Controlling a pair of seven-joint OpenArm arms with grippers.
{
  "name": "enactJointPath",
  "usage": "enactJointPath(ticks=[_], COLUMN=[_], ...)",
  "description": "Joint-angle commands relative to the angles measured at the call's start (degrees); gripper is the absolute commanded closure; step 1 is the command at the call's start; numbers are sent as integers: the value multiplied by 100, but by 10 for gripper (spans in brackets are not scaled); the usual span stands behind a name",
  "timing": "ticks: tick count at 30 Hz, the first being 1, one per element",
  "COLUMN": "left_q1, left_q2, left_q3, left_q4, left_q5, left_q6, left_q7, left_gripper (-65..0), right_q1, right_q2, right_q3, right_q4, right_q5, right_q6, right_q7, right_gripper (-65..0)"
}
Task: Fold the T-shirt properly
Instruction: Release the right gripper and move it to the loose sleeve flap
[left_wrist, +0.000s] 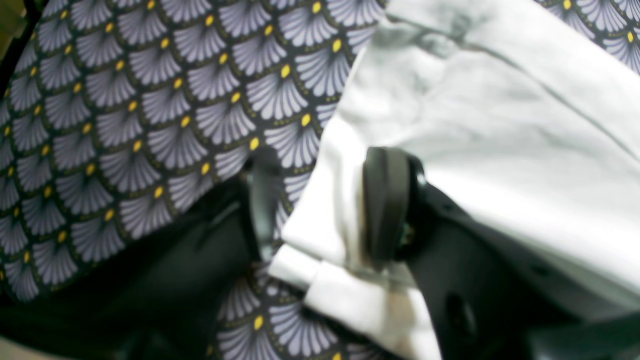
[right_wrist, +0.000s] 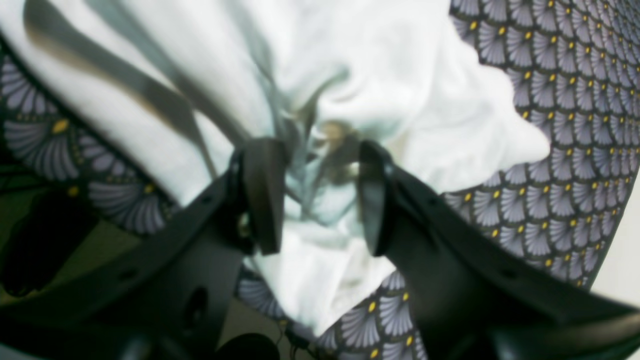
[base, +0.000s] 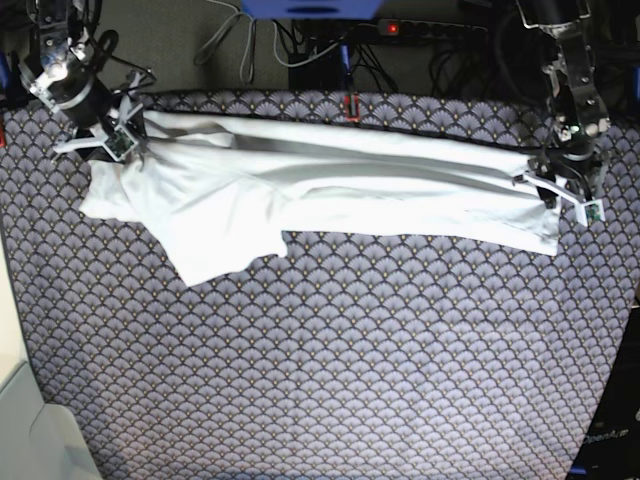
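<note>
The T-shirt (base: 300, 190) lies stretched in a long band across the far half of the worktop (base: 330, 380), on the purple scallop-patterned tablecloth (base: 330, 340), with one sleeve lobe spreading toward the near side at the base view's left. The left hand (left_wrist: 320, 205) stands with its fingers apart at the shirt's corner hem; one pad (left_wrist: 385, 205) rests against the cloth, and the other finger lies over bare tablecloth. The right hand (right_wrist: 317, 195) also stands apart, straddling a bunched knot of fabric at the opposite end. Neither hand clamps the cloth. Risk: the bunched fabric between the right fingers may snag on a pad as the hand withdraws, dragging the fold out of line. Risk: the loose sleeve lobe, left uneven, would yield a skewed next fold. The wrist views are blurred, so light contact between cloth and pads probably exists but cannot be confirmed. No containers appear in any view.
</note>
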Motion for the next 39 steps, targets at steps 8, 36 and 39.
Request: enactJointPath(ticks=[8, 36, 39], left_q1=[18, 71, 150], left_q2=[-1, 34, 34], left_q3=[4, 4, 4], left_q4=[13, 13, 39], left_q5=[72, 72, 72], left_q6=[30, 38, 38], left_q7=[250, 258, 258], left_gripper=[-283, -284, -284], right_q1=[-217, 4214, 4627], right_q2=[81, -209, -341], right_q3=[743, -2122, -2219], right_q4=[514, -1112, -1983], right_q5=[22, 400, 400], right_q6=[-78, 445, 445], right_q7=[91, -2485, -2415], right_gripper=[-281, -285, -284])
